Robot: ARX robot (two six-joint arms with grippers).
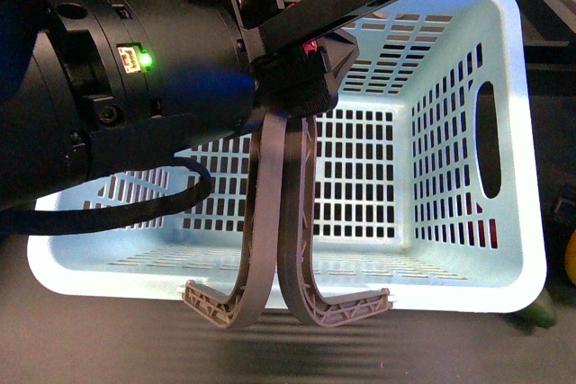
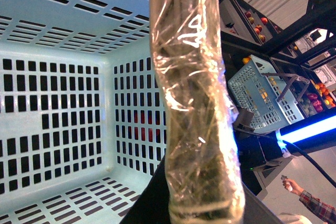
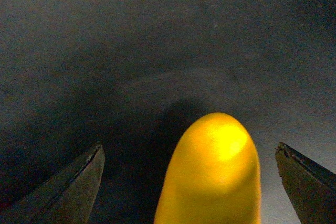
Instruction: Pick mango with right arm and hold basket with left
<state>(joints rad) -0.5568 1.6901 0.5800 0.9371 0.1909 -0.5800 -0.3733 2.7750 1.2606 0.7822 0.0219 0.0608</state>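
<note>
Counting one basket (image 1: pixel 529 177), we see our left pincer (image 1: pixel 292 96) clenched on its two grey-brown handles (image 1: pixel 270 222), drawn together. One mango (image 3: pixel 210 182) lies on the dark tabletop (image 3: pixel 157 51) between the two fingers (image 3: pixel 73 192) of our right pincer (image 3: pixel 189 148), spread wide, touching neither.

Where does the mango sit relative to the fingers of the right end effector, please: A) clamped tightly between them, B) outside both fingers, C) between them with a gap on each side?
C: the right wrist view shows the mango between the open fingers of the right end effector, with dark surface visible on both sides.
</note>
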